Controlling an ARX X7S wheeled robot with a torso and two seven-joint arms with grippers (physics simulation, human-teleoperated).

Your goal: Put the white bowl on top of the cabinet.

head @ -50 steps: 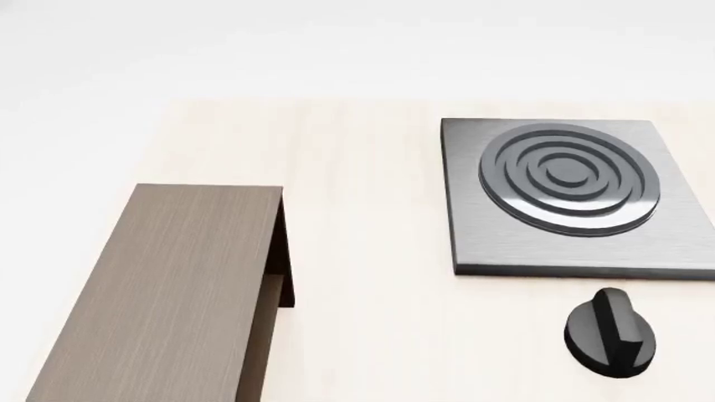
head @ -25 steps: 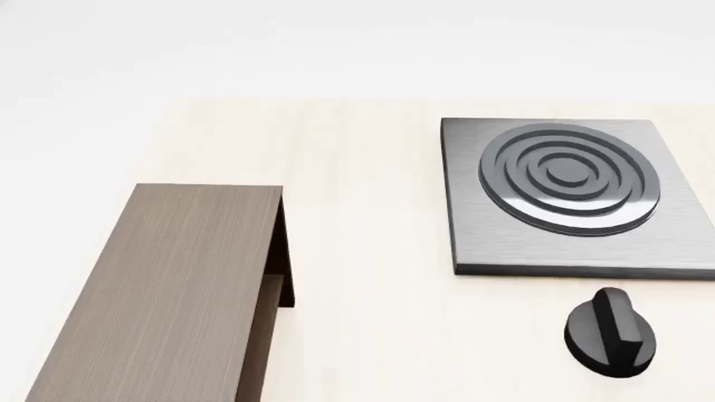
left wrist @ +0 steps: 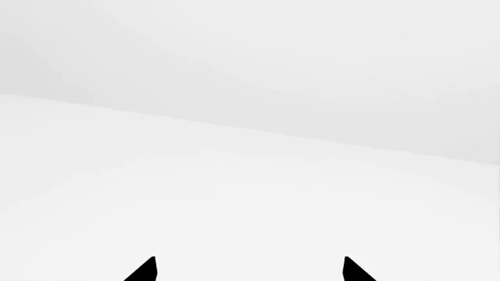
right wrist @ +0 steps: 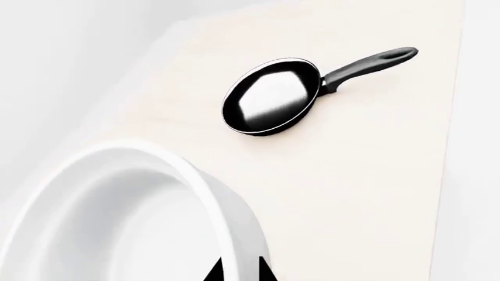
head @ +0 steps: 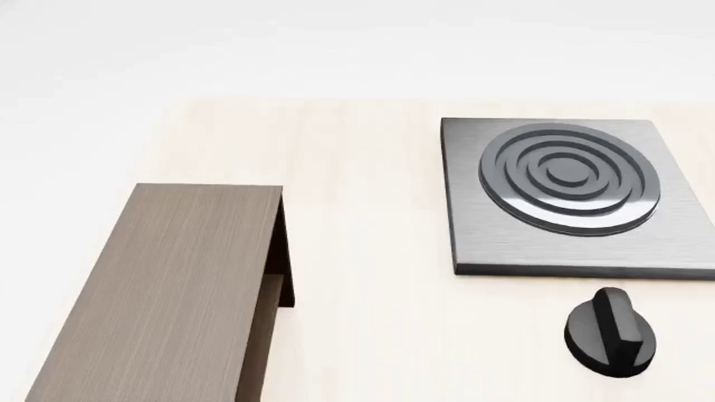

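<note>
The white bowl (right wrist: pixel 133 216) fills the near part of the right wrist view, seen from above its thick rim. My right gripper (right wrist: pixel 240 270) is shut on the bowl's rim, one black fingertip (right wrist: pixel 219 272) inside the wall and one outside. The cabinet (head: pixel 167 293), a long brown-grey wood-grain box with a flat bare top, lies at the left of the head view. My left gripper (left wrist: pixel 248 270) is open and empty, its two black fingertips (left wrist: pixel 144 272) wide apart over blank white ground. Neither gripper nor the bowl shows in the head view.
A square grey stove plate (head: pixel 570 197) with ringed burner sits at the right of the pale table (head: pixel 369 251), with a black knob (head: pixel 609 332) in front of it. A black frying pan (right wrist: pixel 273 96) lies on the table beyond the bowl in the right wrist view.
</note>
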